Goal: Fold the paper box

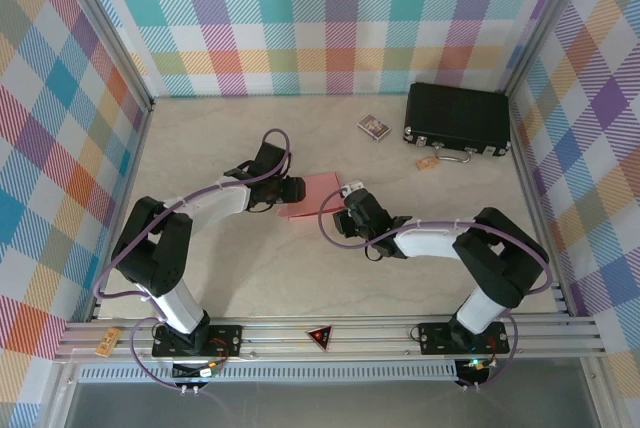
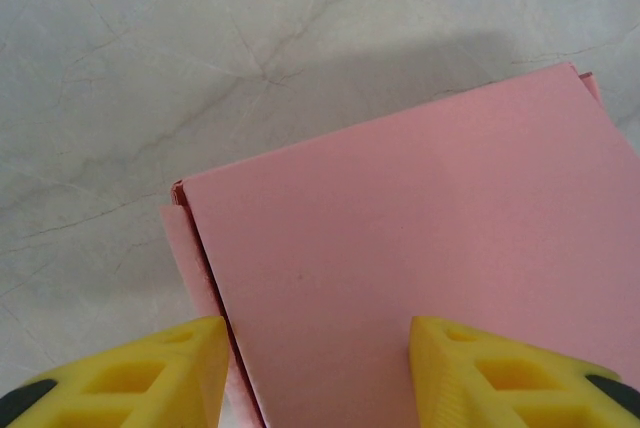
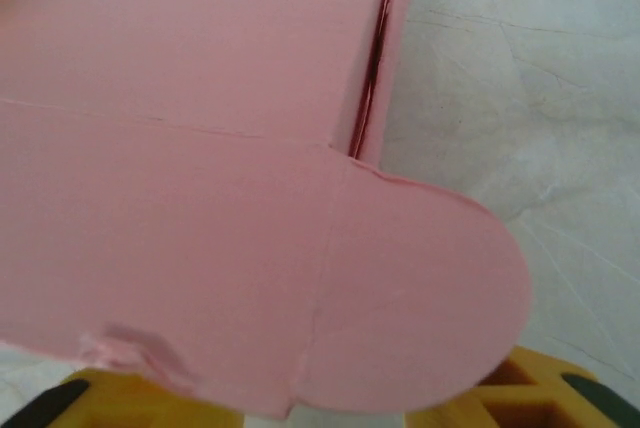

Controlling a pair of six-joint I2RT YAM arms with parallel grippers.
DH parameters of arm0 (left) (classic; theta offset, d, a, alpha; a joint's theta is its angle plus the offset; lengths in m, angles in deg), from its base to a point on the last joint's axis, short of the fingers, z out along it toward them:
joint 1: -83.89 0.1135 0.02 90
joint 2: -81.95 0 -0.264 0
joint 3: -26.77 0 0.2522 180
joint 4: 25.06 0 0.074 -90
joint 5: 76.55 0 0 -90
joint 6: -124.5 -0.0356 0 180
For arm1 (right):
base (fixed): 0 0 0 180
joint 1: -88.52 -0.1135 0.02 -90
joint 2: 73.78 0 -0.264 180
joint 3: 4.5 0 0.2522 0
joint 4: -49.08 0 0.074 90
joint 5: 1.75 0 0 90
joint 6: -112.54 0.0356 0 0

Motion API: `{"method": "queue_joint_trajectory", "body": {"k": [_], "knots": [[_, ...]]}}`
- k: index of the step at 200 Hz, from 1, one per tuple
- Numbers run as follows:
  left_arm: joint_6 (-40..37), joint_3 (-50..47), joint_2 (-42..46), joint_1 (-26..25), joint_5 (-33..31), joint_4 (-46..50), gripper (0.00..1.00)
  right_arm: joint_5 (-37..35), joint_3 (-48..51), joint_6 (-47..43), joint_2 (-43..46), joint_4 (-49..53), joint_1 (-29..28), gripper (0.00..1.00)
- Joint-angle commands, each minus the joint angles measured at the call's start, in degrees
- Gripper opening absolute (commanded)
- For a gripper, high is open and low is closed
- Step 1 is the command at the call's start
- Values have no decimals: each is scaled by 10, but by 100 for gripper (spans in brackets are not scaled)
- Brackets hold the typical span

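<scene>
**A:** Top view first. The salmon-pink paper box (image 1: 318, 191) lies flat at mid-frame on the pale marbled table (image 1: 260, 278). The left gripper (image 1: 290, 188) is at its left edge and the right gripper (image 1: 347, 195) at its right edge.

**B:** Anything to read up there?

**A:** The card pack (image 1: 374, 127), right of centre and higher up, has a printed face too small to read. A small tag (image 1: 426, 163) lies just below the handle of the black hard case (image 1: 457, 118), upper right. A red triangle (image 1: 319, 336) sits on the aluminium rail (image 1: 400, 333) along the bottom. Pastel plaid walls (image 1: 300, 18) close in three sides.

**B:** Left wrist?

**A:** The paper box (image 2: 400, 218) takes the lower right, plain pink, with its layered edge running down the left. The left gripper (image 2: 318, 348) has its jaws parted. One of the yellow fingers (image 2: 150, 373) is beside that edge, the other over the panel. Veined grey-white table (image 2: 150, 68) shows at upper left.

**B:** Right wrist?

**A:** The paper box (image 3: 200, 198) spans the upper left and centre, with a crease across it. Its rounded flap (image 3: 420, 298) sits at lower right. The right gripper (image 3: 320, 413) is partly open, with yellow fingers (image 3: 520, 393) in both bottom corners. The table (image 3: 530, 78) shows at right.
</scene>
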Motion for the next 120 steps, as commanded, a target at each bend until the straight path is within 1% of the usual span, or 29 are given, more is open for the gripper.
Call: {"method": "queue_joint_trajectory", "body": {"k": [1,40,71,75,91,120], "knots": [[0,-5,-13,-3,-10,15,50,18,10,4,31,18,-4,48],[-1,-4,-26,-7,-21,20,51,40,36,-5,72,26,-5,55],[-2,-5,-33,-13,-33,20,51,16,65,1,124,23,-4,60],[-2,-5,-34,-13,-35,38,51,14,64,1,131,25,-4,60],[-1,-6,-36,-15,-41,42,52,11,50,-4,145,41,-3,60],[-1,-7,-36,-18,-44,46,52,30,4,-6,135,68,8,60]]}}
